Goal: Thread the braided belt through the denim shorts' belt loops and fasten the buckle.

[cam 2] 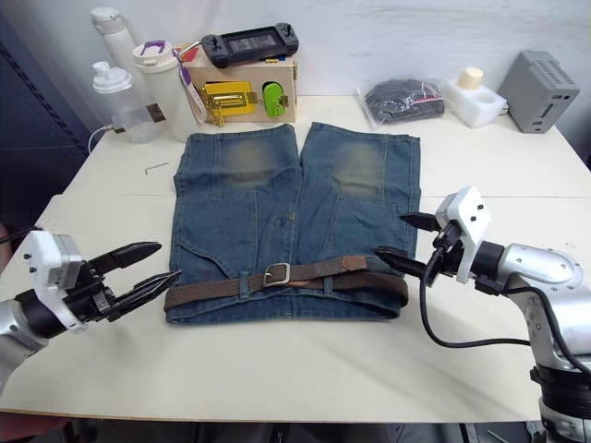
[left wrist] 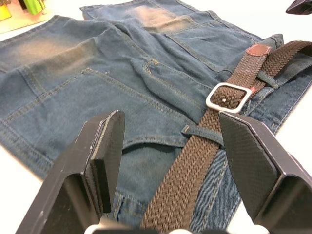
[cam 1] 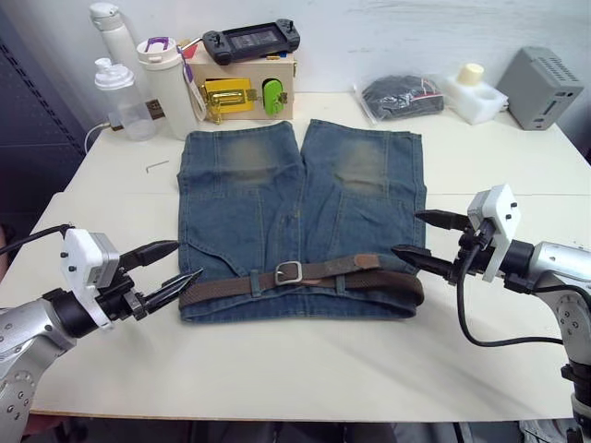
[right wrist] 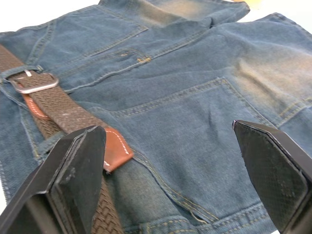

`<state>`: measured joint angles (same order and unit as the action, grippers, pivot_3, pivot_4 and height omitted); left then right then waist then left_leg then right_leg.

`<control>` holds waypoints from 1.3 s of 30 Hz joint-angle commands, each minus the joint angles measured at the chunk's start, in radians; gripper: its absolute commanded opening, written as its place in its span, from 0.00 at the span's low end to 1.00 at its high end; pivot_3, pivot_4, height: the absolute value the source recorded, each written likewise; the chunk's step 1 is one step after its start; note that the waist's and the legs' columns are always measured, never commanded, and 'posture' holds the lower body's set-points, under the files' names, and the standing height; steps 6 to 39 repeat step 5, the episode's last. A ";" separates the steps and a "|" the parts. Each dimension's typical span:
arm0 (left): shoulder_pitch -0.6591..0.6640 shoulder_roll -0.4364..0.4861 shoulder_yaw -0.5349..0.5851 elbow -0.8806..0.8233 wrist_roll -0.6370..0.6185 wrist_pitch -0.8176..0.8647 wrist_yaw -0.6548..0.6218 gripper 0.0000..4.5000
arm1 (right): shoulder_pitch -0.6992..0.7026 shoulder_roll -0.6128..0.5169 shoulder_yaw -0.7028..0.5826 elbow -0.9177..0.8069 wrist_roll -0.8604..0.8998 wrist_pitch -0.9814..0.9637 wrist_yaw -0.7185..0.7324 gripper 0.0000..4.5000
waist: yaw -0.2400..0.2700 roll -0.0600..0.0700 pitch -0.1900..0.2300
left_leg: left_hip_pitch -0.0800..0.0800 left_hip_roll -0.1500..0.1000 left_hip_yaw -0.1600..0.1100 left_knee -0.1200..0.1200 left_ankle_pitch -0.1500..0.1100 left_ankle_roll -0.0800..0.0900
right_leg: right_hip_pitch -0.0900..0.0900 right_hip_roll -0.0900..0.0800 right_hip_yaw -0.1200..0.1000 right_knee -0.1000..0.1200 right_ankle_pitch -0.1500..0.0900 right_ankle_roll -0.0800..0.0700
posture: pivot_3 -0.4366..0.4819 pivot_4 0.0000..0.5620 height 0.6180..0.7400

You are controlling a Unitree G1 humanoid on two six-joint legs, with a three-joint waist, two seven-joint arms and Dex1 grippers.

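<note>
- Left eye view: denim shorts (cam 1: 300, 217) lie flat on the white table (cam 1: 305, 369), waistband toward the robot, so the belt line sits within reach of both arms.
- Braided belt (cam 1: 305, 281) runs along the waistband, passing under at least two belt loops (cam 1: 255, 282); silver buckle (cam 1: 288, 272) sits near the middle with the strap through its frame. Judged fastened or nearly so.
- Leather-tipped belt end (right wrist: 117, 148) lies on the belt toward the robot's right, apparently loose.
- Left gripper (cam 1: 164, 269) hovers just off the waistband's left edge, fingers spread, holding nothing.
- Right gripper (cam 1: 427, 237) hovers at the right edge, fingers wide apart, empty.
- Both stand clear of the cloth, consistent with release or inspection.
</note>
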<state>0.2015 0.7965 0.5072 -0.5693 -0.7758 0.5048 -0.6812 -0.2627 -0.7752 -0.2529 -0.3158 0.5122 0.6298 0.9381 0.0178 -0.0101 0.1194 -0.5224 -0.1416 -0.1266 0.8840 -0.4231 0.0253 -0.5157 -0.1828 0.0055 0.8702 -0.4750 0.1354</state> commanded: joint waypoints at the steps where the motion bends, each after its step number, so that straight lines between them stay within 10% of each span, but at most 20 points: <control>1: -0.014 -0.014 0.000 0.004 0.016 -0.009 0.004 0.75 | 0.006 -0.012 -0.011 -0.018 0.007 -0.022 -0.009 0.98 | 0.000 0.000 0.000 | 0.000 0.000 0.000 0.000 0.000 0.000 | 0.000 0.000 0.000 0.000 0.000 0.000 | 0.48 0.27 0.22; 39: -0.021 -0.020 -0.007 0.001 0.017 -0.005 0.005 0.75 | 0.012 -0.017 -0.008 -0.029 0.016 -0.014 -0.016 0.98 | 0.002 0.000 0.000 | 0.000 0.000 0.000 0.000 0.000 0.000 | 0.000 0.000 0.000 0.000 0.000 0.000 | 0.48 0.27 0.22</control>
